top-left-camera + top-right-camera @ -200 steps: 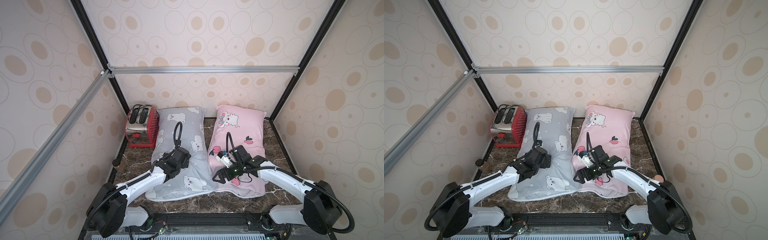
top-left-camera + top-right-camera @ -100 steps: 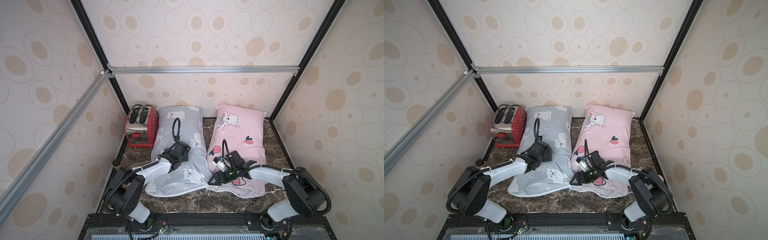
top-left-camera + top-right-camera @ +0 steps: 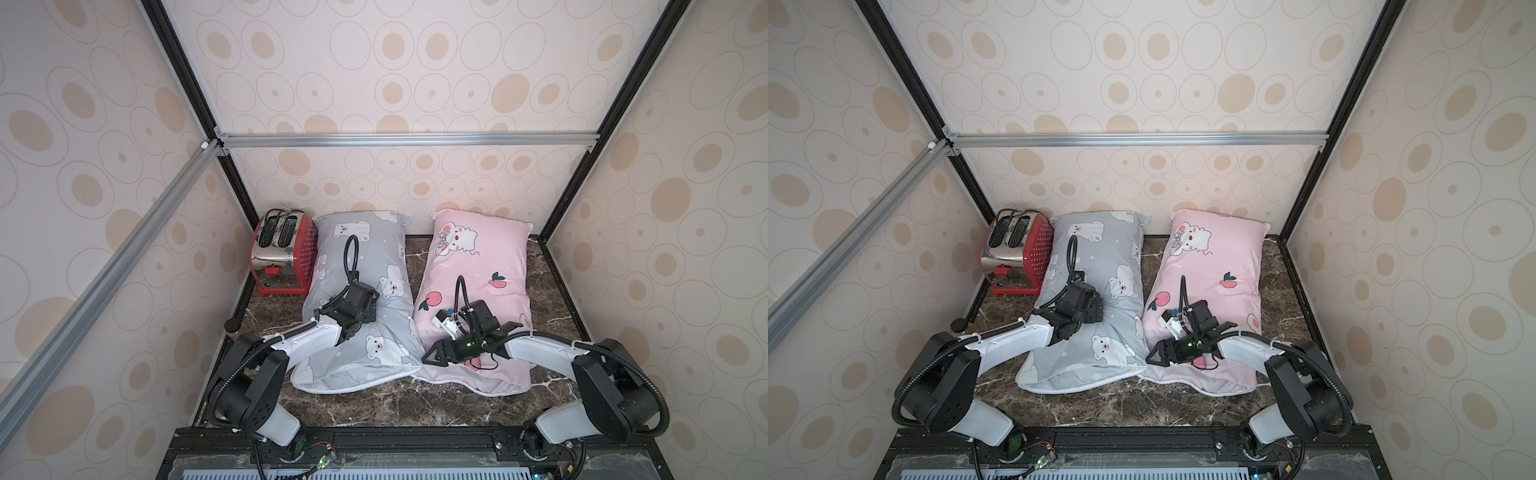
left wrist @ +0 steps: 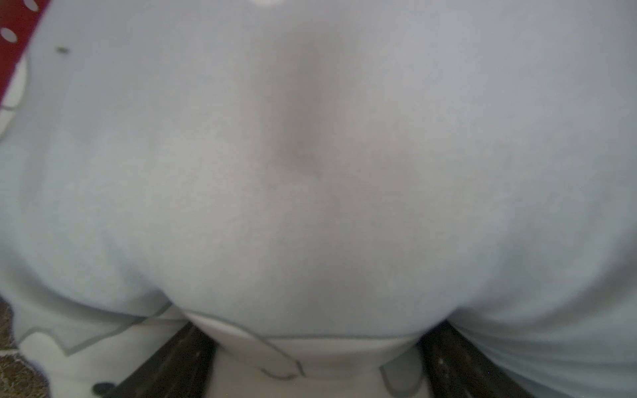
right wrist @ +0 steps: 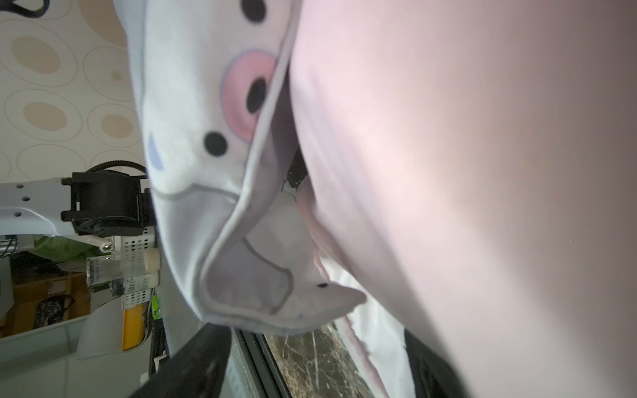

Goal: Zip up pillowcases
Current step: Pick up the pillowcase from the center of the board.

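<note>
Two pincers sit low on the bedding. Our left gripper (image 3: 359, 309) presses down into the middle of the grey pillowcase (image 3: 361, 249). Only the left wrist view shows its fingers (image 4: 169, 361): spread wide, fabric bulging between them, pinching nothing. Our right gripper (image 3: 434, 357) lies turned on its side at the near inner corner of the pink pillowcase (image 3: 482, 266), just beside the grey one. From above we see one dark fingertip. The right wrist view shows both fingers (image 5: 193, 361) well apart, and they seem to hold nothing, though that picture is blurred. It also looks into the grey case's gaping near end and catches white cloth (image 5: 372, 330) at the pink case's edge. Both cases lie stuffed, side by side on the dark marble tabletop (image 3: 395, 403), with a red toaster (image 3: 286, 253) just beside the grey one's far end. Dotted beige walls (image 3: 415, 83) and an aluminium rail (image 3: 395, 139) close us in.
</note>
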`<state>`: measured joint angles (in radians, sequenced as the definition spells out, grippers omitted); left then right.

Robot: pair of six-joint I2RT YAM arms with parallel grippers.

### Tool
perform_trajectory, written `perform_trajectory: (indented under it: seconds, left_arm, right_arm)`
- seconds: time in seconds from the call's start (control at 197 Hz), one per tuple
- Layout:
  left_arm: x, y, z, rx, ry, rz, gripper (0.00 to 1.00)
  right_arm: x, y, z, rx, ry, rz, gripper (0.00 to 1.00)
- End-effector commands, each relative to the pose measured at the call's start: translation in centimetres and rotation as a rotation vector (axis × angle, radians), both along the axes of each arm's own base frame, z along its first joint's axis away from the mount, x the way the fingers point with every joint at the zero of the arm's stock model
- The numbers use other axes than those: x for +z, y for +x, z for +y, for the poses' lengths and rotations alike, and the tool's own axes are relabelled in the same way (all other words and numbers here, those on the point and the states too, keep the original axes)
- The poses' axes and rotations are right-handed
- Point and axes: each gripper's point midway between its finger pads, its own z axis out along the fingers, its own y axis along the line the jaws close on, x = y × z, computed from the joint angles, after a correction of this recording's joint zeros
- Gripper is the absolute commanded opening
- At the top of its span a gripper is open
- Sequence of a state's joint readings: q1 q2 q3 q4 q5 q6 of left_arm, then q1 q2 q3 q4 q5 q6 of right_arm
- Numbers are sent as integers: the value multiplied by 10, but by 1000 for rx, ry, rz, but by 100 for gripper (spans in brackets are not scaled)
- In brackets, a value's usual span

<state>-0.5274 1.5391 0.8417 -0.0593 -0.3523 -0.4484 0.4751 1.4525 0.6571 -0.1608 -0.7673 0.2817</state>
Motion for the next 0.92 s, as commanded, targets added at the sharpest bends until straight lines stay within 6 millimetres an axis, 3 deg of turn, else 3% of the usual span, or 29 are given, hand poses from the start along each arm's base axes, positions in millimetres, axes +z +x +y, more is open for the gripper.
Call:
perform_trajectory:
  seconds: [0.0, 0.097, 0.224, 0.575, 0.763, 0.91]
  left_arm:
    - [-46, -23, 14, -12, 52, 165, 93]
    - [-49, -21, 11, -14, 40, 168, 93]
    - [-49, -20, 10, -13, 38, 167, 92]
    - [-55, -16, 10, -22, 64, 189, 92]
    - [-57, -15, 8, -25, 66, 195, 92]
    - [-57, -14, 8, -25, 63, 194, 92]
  right_arm:
    - [9, 12, 8, 11, 25, -41, 83]
    - [7, 7, 29, 76, 29, -39, 83]
    - [2, 2, 41, 104, 72, 9, 81]
    - [3, -37, 20, 101, 74, 81, 63]
    - [6, -37, 18, 84, 81, 81, 52]
    - [6, -33, 20, 73, 85, 85, 34]
